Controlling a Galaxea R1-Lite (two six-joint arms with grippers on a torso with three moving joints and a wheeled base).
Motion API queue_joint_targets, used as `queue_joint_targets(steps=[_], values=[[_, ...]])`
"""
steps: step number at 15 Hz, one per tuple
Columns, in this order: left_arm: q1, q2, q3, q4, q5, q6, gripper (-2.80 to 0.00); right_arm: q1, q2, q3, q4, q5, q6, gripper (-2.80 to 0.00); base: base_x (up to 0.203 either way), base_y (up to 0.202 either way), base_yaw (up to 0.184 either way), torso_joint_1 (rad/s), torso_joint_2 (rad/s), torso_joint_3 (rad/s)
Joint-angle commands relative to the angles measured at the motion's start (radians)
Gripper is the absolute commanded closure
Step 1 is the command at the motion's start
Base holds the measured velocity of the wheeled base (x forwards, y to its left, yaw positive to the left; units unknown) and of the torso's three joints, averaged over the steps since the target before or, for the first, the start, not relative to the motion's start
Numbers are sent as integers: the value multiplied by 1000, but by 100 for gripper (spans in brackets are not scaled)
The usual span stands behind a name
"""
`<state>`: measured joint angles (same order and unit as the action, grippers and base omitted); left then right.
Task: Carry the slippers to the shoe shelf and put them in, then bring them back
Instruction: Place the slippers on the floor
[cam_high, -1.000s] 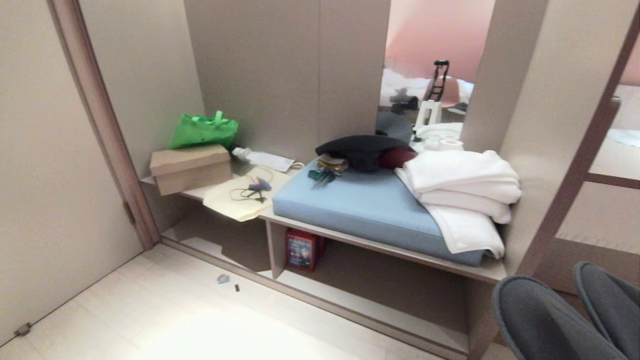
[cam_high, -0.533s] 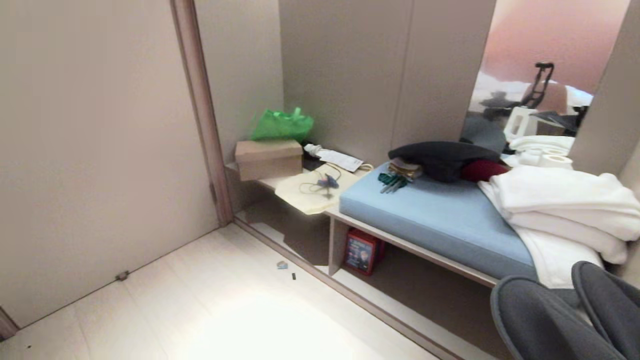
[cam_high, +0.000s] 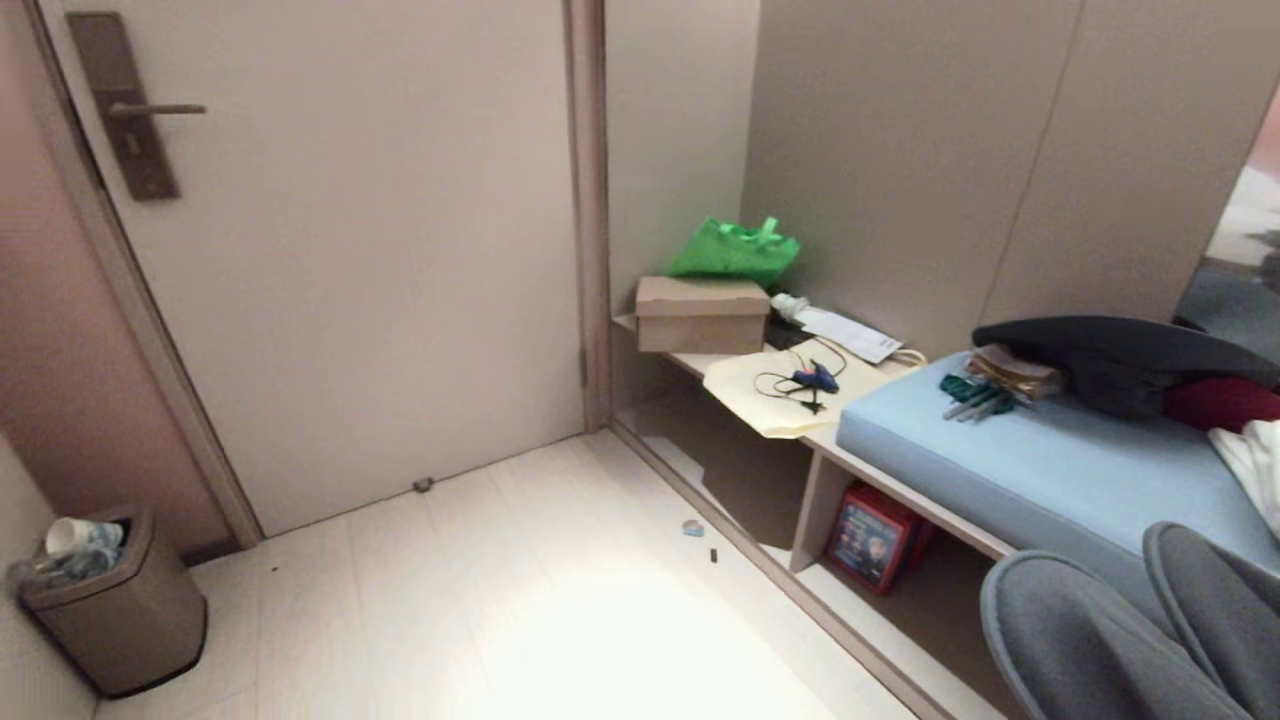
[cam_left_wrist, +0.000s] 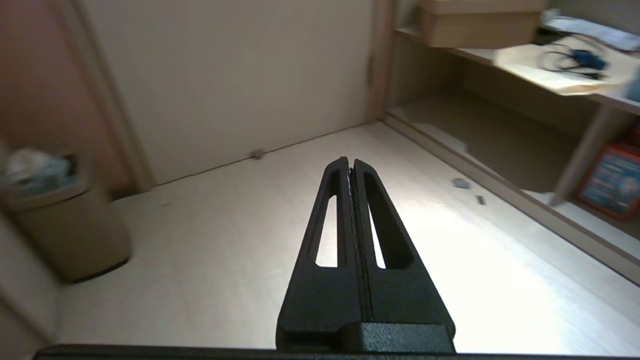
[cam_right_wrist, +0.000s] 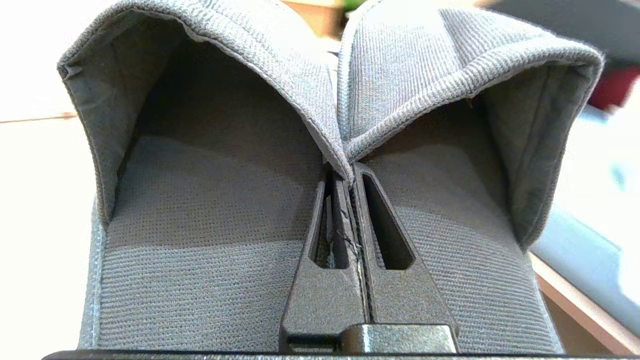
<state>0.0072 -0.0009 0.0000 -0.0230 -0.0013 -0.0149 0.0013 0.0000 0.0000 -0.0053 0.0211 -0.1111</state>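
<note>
A closed door (cam_high: 330, 260) fills the left of the head view, with pale floor (cam_high: 560, 620) before it and a brown bin (cam_high: 110, 610) in the near left corner; to the right runs the built-in unit, its upper counter (cam_high: 790, 400) carrying a blue cushion (cam_high: 1040, 470), a cardboard box (cam_high: 700, 313) and a green bag (cam_high: 735, 250); beneath it lies the shoe shelf (cam_high: 740, 470), its pale base board bare on the door side of the divider and holding a red box (cam_high: 870, 540) beyond it. The slippers (cam_right_wrist: 320, 150) hang side by side at the robot's right, toes forward, near the cushion's edge and above the shelf opening; the right gripper (cam_right_wrist: 350, 172) is clamped together on their pinched inner edges. The left gripper (cam_left_wrist: 349, 162) hangs over bare floor, fingers pressed together on nothing. Judged from this, the carrying step is still under way; to do it well, the base should square up to the opening, then the pair go in low and level, toes first, clear of the counter's front edge.
</note>
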Motion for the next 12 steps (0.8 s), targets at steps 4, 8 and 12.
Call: queue_joint_targets(steps=[4,8,12], values=[[0,1,8,0,0,0,0,0,2,0,-1,0,-1,0,1,-8,176,3,2,5],[0,1,8,0,0,0,0,0,2,0,-1,0,1,0,1,-10,176,2,4,1],[0,1,8,0,0,0,0,0,2,0,1,0,10,0,-1,-9,165,2,3,5]])
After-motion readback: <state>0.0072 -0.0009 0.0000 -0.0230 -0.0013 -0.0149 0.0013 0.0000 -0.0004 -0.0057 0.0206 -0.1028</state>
